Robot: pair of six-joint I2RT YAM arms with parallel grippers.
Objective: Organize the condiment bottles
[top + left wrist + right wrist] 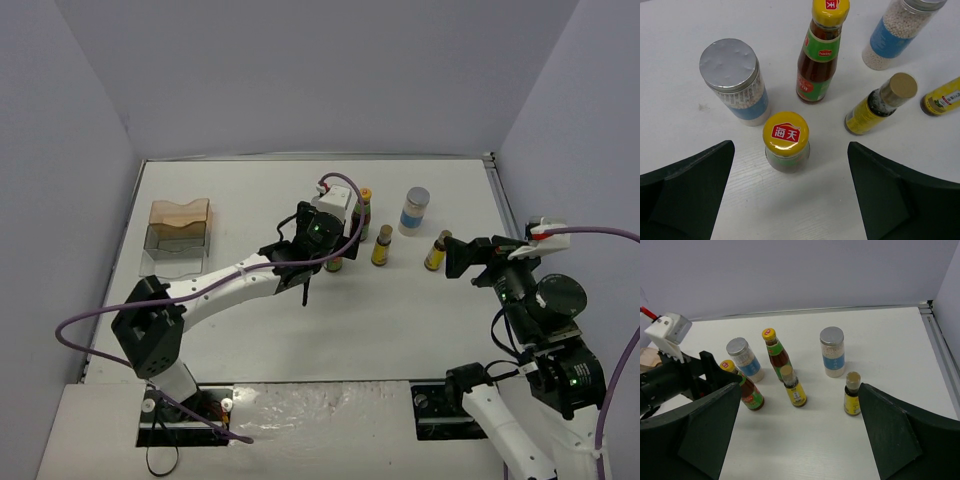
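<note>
The white table (420, 320) sits between pale walls. The left gripper (790, 150) hangs with its jaws spread wide. The near dark bottle (752, 395) stands upright between its fingertips and touches neither. Just beyond, to the gripper's left, stands the left jar (732, 80). Straight ahead is the far dark bottle (820, 55). To the right come the yellow bottle (880, 102) and the second yellow bottle (942, 97). Farthest ahead-right stands the far jar (900, 30). The right gripper (465, 260) gapes empty, with the second yellow bottle just ahead of it.
</note>
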